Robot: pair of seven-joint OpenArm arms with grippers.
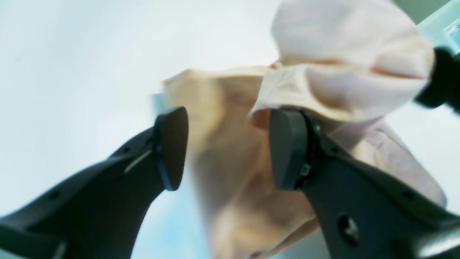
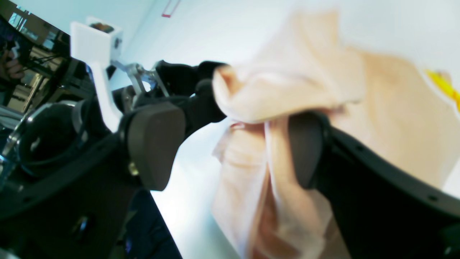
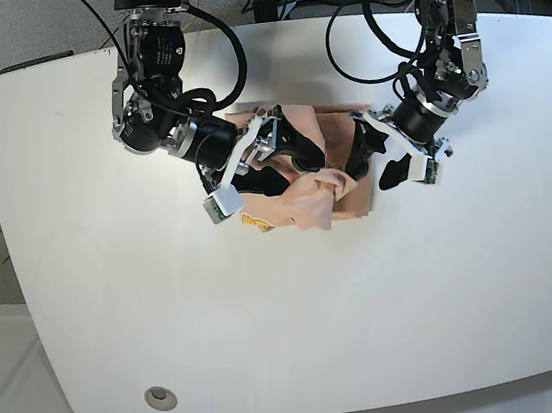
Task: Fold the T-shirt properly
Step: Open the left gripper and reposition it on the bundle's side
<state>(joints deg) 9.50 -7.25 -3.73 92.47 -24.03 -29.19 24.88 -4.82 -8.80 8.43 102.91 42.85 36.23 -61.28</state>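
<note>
T-shirt [image 3: 306,191] lay bunched in a small crumpled heap on the white table [image 3: 293,345], slightly behind the table's middle, between the two arms. Peach fabric was folded over itself in several loose layers; a yellow label [image 3: 254,220] showed at the heap's front edge in the base view and at the far right edge of the right wrist view [image 2: 444,86].

Right gripper [image 3: 285,155] was at the heap's side on the base view's left, reaching in over the cloth. In its wrist view the jaws stood apart, with clear table visible between the two pads; a fold of shirt [image 2: 287,93] was draped over and around one finger [image 2: 305,154], while the other finger [image 2: 154,144] was bare and clear of the cloth. Cloth hung on one jaw only, not pinched between both.

Left gripper [image 3: 362,151] was at the opposite side of the heap. Its wrist view showed both fingers parted with blurred shirt fabric [image 1: 233,144] behind and between them; a rounded fold rested on top of one fingertip [image 1: 287,144]. Jaws released, nothing squeezed between the pads. The other arm's dark fingertip [image 1: 440,82] showed at that view's right edge, touching the same bunched fold
</note>
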